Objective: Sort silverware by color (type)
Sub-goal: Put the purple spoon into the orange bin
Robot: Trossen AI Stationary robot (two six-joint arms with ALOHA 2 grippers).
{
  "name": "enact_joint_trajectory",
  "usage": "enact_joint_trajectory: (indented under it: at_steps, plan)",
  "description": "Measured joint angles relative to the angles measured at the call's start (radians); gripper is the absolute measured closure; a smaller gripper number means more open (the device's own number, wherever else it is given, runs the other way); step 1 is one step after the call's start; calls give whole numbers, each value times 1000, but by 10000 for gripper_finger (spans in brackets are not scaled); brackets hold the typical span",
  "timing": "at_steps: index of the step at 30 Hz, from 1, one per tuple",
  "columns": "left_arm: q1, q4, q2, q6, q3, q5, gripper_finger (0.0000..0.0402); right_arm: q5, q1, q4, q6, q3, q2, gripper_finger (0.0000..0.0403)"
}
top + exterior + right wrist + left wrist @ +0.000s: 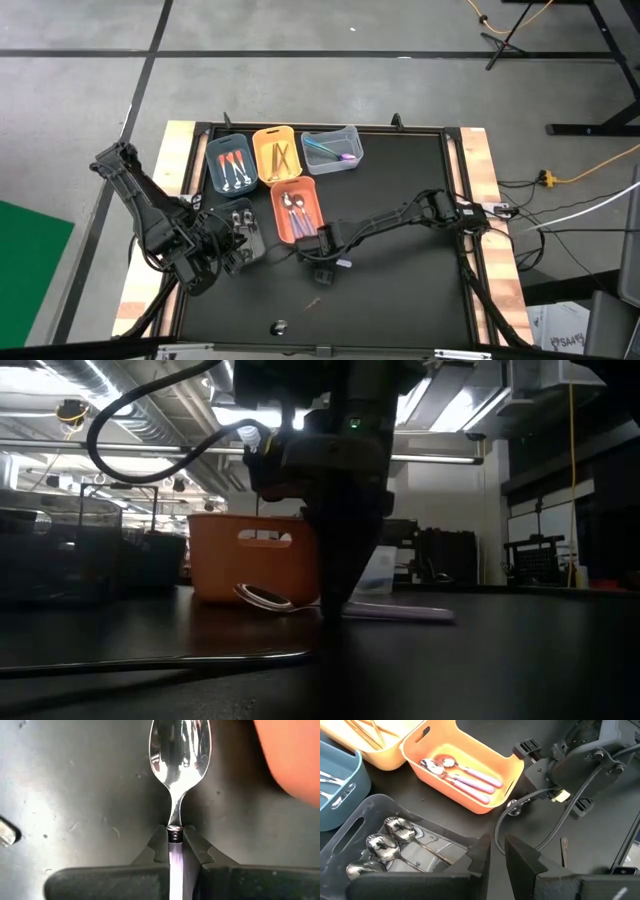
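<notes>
The right gripper (176, 851) is down at the tabletop just in front of the orange bin (296, 210), its two dark fingers (156, 851) pinched onto the neck of a pink-handled spoon (179, 755) that lies flat on the black table (400, 290), silver bowl pointing away from the wrist. From table height the same spoon (270, 598) lies beside the orange bin (255, 565), with its pale handle stretching out past the gripper. Inside that bin lie more pink-handled spoons (462, 777). Next to the orange bin on the left arm's side stands a clear bin (350, 832) with all-silver spoons (387, 842) in it, and the left gripper (497, 854) hangs just off its corner, fingers close together with only a slim gap and nothing between them. Behind the orange bin stand three more in a row: a blue bin (230, 163) with orange-red pieces (234, 168), a yellow bin (277, 154) with gold pieces (280, 156), and another clear one (332, 150) holding teal and purple pieces (335, 152).
</notes>
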Motion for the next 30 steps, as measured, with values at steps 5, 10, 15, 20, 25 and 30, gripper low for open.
enact_joint_trajectory:
  at_steps: [5,10,15,20,25,30]
  plan:
    - [0,0,0,0,0,0,351,-23,3,-5,-2,-4,-20,397]
    - [0,0,0,1,0,0,351,-57,6,-7,-1,-6,-51,398]
    - [0,0,0,1,0,0,351,-77,5,-4,-1,-5,-71,396]
    - [0,0,0,1,0,0,351,-92,4,-7,-14,6,-88,395]
    - [0,0,0,1,0,0,351,-103,4,-33,-56,86,-93,394]
    - [0,0,0,1,0,0,351,-84,-3,-69,-112,194,-95,394]
